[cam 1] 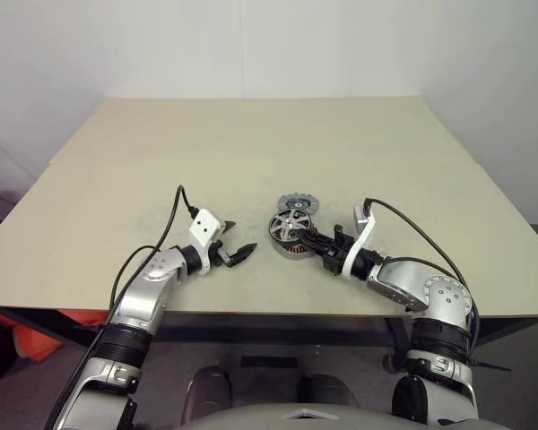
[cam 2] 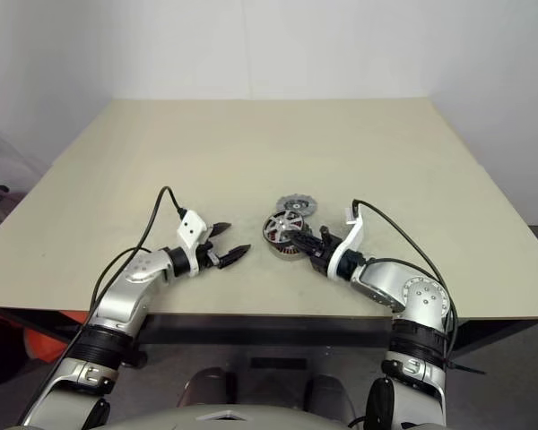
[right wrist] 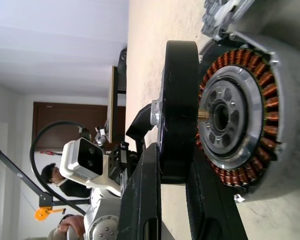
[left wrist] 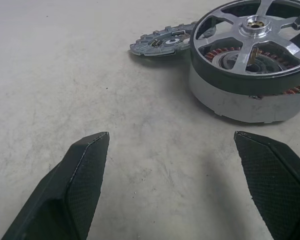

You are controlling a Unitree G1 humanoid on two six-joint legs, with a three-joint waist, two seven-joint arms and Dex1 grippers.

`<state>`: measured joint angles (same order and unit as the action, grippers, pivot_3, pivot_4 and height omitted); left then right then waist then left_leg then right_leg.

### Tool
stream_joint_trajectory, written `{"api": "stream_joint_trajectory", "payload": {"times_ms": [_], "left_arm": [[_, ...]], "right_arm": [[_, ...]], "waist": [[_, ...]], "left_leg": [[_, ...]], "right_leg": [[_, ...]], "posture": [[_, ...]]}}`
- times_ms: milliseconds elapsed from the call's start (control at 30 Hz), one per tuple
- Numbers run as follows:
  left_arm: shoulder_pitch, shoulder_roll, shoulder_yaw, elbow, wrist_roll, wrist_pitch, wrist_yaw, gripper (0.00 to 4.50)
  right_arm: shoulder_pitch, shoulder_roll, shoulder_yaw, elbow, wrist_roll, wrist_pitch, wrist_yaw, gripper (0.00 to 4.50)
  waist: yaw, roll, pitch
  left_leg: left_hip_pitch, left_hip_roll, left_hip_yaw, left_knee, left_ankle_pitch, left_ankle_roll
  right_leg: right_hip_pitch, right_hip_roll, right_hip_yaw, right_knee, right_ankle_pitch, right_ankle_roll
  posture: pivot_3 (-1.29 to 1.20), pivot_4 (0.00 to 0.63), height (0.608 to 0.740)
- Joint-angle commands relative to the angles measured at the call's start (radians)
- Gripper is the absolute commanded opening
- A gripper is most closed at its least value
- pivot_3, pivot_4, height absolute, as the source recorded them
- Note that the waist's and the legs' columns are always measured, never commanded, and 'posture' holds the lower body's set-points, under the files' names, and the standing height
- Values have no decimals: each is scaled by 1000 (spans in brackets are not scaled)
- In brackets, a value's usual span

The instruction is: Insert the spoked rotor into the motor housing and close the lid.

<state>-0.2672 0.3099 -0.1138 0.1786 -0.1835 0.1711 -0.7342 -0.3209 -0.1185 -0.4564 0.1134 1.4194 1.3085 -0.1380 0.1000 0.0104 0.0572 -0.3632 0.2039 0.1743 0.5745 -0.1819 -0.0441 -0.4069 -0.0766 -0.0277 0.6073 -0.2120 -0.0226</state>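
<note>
The motor housing (cam 1: 285, 242) stands on the table just right of centre, its copper windings (right wrist: 240, 107) showing around a silver bearing. Over it, the spoked rotor (left wrist: 250, 35), with silver spokes inside a dark rim, is tilted with a gap to the windings. My right gripper (cam 1: 307, 237) is shut on the rotor's rim (right wrist: 180, 110) from the right. The lid (cam 1: 298, 204), a flat grey disc, lies on the table just behind the housing. My left gripper (cam 1: 240, 238) is open and empty, low over the table left of the housing, its fingertips (left wrist: 90, 160) pointing at it.
The beige table (cam 1: 251, 152) extends far back and to both sides; its front edge (cam 1: 251, 313) runs just below my forearms. An orange object (cam 1: 36, 336) sits under the table's left corner. A person (right wrist: 52, 175) shows in the background of the right wrist view.
</note>
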Motion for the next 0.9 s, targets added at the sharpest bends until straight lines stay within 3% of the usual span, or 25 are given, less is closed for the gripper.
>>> {"api": "stream_joint_trajectory", "payload": {"times_ms": [33,233,533,700,900], "left_arm": [[-3,4,11,-38,-8,-7,2,4254],[-8,3,10,-30,-7,-9,-1,4254],[-10,2,10,-29,-7,-9,0,4254],[-9,2,10,-29,-7,-9,1,4254],[-11,1,9,-27,-7,-10,-1,4254]], "right_arm": [[4,-17,0,-34,42,-24,2,367],[17,-33,18,-39,63,-37,-8,367],[29,-58,38,-101,18,-134,53,3289],[28,-91,22,-126,50,-171,96,3289],[40,-146,60,-176,-34,-227,197,3289]], "waist": [[0,0,0],[3,0,0],[2,0,-1],[2,0,-1],[3,0,-1]], "left_leg": [[0,0,0,0,0,0],[-1,0,0,0,0,0],[0,0,0,0,1,-1],[-1,0,0,1,1,-1],[-1,0,0,1,0,-1]], "right_leg": [[0,0,0,0,0,0],[0,0,0,0,0,0],[0,0,0,0,0,0],[0,0,0,0,0,1],[0,0,0,0,0,0]], "posture": [[0,0,740],[0,0,740],[0,0,740],[0,0,740],[0,0,740]]}}
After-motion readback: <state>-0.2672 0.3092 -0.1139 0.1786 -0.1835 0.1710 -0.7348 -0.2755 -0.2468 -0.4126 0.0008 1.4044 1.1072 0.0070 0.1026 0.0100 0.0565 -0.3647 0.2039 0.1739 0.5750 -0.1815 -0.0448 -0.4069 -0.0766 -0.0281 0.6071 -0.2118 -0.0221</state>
